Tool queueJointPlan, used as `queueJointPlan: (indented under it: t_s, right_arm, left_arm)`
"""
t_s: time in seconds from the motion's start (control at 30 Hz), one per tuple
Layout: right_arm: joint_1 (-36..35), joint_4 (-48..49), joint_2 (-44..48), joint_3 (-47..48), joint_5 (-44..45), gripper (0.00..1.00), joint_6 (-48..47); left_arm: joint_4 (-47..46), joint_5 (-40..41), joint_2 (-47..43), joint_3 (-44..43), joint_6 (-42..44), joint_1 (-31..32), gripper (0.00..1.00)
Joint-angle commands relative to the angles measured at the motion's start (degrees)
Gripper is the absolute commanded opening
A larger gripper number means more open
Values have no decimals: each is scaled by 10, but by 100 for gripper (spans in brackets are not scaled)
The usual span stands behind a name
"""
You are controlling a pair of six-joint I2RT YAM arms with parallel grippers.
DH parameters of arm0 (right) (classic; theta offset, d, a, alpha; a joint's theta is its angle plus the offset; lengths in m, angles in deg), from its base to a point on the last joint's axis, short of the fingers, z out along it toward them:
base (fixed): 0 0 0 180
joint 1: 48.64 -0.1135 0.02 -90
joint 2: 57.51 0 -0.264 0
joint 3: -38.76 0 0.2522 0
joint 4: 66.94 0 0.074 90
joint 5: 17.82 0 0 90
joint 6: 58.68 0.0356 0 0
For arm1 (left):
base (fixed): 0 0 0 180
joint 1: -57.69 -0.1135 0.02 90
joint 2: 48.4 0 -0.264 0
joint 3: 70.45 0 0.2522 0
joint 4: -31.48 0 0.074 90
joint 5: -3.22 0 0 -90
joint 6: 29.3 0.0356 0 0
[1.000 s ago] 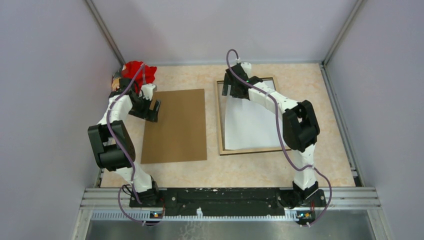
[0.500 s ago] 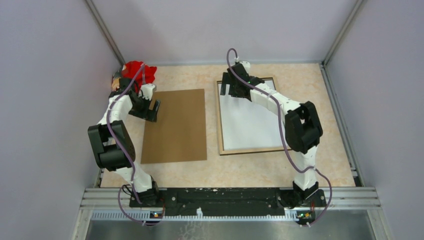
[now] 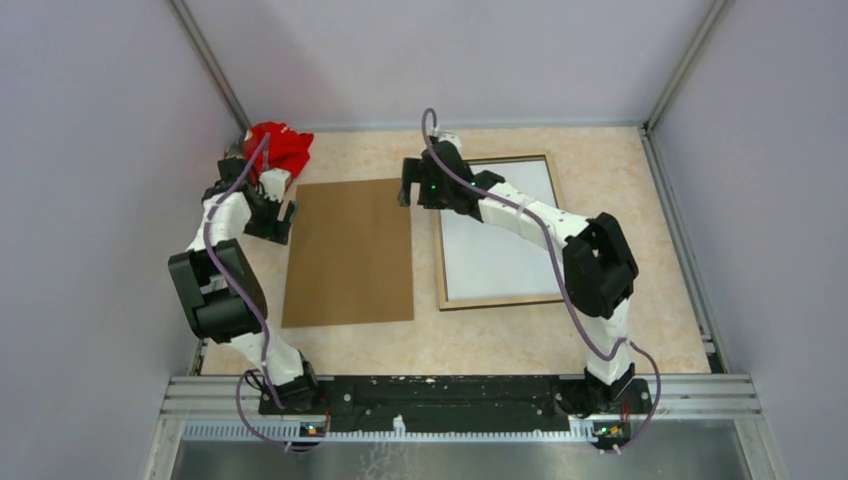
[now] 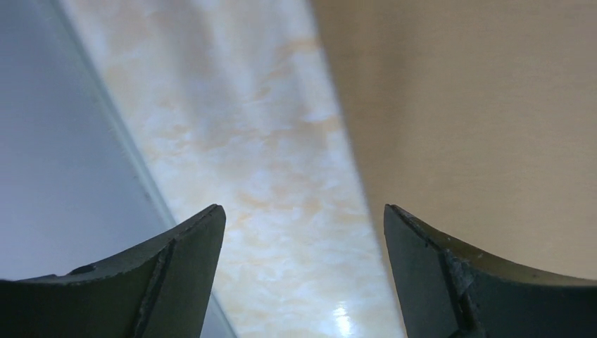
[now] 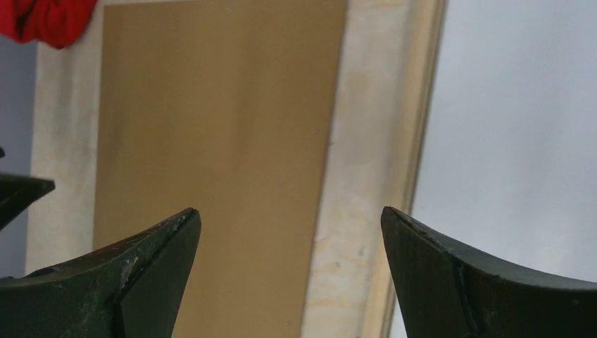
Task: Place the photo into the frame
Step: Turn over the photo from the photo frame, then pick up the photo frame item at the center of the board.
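Observation:
The frame [image 3: 441, 270] lies back-up on the right half of the table, its light tan wood rim showing. The photo [image 3: 500, 255] rests flat inside it, white reverse up. In the right wrist view the photo [image 5: 521, 141] fills the right side, bordered by the frame's tan rail [image 5: 417, 141]. My right gripper [image 3: 408, 192] hovers open and empty over the strip of table between the frame and a brown backing board [image 3: 350, 250]. My left gripper [image 3: 285, 218] is open and empty at the board's upper left edge, over bare table [image 4: 267, 176].
The brown backing board [image 5: 211, 141] lies left of the frame with a narrow gap of table [image 5: 359, 176] between them. A red cloth [image 3: 280, 145] sits in the back left corner. Walls enclose the table; the left wall [image 4: 56, 141] is close to my left gripper.
The photo, tilted up a second ago, now lies flat in the frame. My right gripper moved left off the frame's corner. My left gripper drew back and left off the board's edge.

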Motion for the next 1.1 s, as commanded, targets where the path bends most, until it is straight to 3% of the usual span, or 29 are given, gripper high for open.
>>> queueJointPlan:
  t_s: [0.0, 0.17, 0.57, 1.07]
  right_arm:
    - [-45, 30, -24, 12, -18, 98, 34]
    - [-60, 34, -61, 11, -12, 97, 65]
    - [-65, 70, -98, -40, -23, 97, 120]
    - [-73, 127, -124, -53, -84, 96, 183]
  left_arm:
    - [-57, 69, 2, -6, 28, -37, 86]
    - [-140, 141, 13, 59, 54, -41, 74]
    - [-128, 36, 74, 86, 13, -32, 75]
    - [-115, -31, 108, 112, 0, 9, 71]
